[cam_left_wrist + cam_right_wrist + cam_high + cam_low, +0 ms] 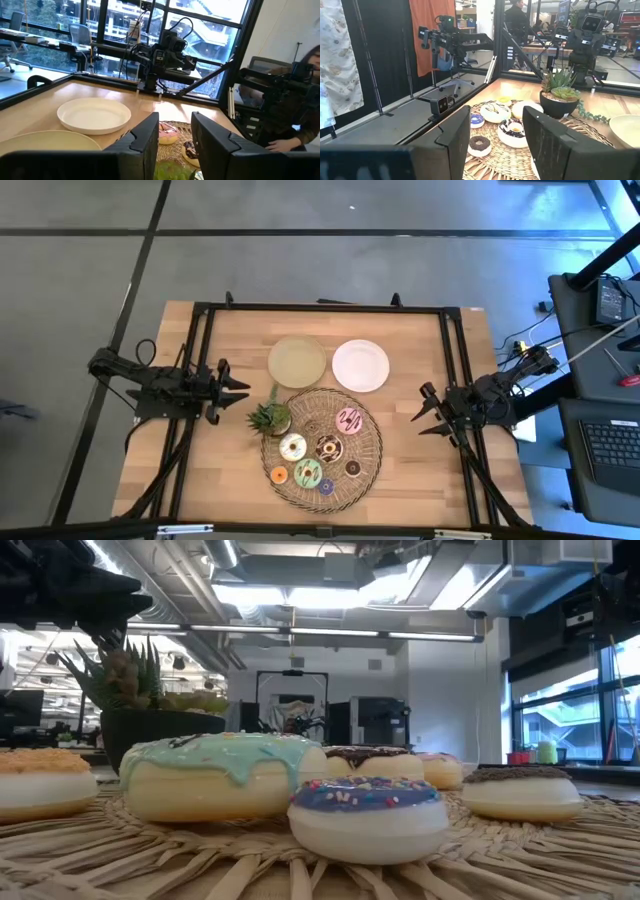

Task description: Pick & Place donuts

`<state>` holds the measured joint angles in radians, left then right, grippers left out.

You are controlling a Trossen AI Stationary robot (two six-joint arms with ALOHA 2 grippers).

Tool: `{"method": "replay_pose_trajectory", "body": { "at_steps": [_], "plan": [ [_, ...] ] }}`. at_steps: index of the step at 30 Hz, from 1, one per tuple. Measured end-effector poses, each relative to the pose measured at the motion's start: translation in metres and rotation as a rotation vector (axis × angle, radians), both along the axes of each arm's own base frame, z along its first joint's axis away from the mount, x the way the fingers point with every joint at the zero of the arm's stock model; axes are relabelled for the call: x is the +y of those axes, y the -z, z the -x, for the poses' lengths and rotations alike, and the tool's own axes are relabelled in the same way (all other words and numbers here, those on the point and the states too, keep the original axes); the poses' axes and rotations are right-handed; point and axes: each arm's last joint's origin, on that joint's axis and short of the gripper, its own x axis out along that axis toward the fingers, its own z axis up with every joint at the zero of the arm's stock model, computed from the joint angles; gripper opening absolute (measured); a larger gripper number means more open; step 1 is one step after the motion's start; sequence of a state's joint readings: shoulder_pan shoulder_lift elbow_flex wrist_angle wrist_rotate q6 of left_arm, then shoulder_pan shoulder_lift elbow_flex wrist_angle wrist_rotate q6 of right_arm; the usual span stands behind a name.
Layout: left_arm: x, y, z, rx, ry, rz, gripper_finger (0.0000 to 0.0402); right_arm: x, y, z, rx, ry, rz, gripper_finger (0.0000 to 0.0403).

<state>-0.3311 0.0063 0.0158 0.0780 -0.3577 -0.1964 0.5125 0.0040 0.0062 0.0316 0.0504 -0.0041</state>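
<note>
Starting from the desk (220,470) and working down, I am seeing both arms parked at its edges, so no donut is being gripped yet and the pick is still ahead of me. The woven mat (372,448) is sitting toward the near side, with a cream plate (297,361) and a white plate (360,365) just beyond it on the far side; I am judging those as the drop spots. All seven donuts (306,473) are lying on the mat. The potted plant (270,418) is standing at the mat's left rim, near the left gripper (236,390), so I am planning to bring that arm in high and drop straight down, jaws straddling one ring. The left jaws are spread; the right gripper (424,414) is waiting with jaws spread too.

Only the high view is giving me the whole layout. The low view is showing the green donut (222,776) and purple donut (368,818) nearly touching, which the overhead shows too. The right wrist view is showing a person standing in the room beyond.
</note>
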Motion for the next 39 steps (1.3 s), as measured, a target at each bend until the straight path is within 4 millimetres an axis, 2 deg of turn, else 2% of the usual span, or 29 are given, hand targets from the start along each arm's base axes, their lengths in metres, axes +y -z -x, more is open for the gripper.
{"method": "replay_pose_trajectory", "body": {
  "at_steps": [29,39],
  "plan": [
    [0.0000,0.0000,0.0000,0.000,0.000,0.000,0.0111,0.0000,-0.0001,0.0000,-0.004,0.001,0.004,0.0182],
    [0.0000,0.0001,0.0000,0.000,0.000,0.000,0.0109,-0.0041,-0.0023,-0.0016,-0.015,0.151,-0.023,0.0181]
  ]
}}
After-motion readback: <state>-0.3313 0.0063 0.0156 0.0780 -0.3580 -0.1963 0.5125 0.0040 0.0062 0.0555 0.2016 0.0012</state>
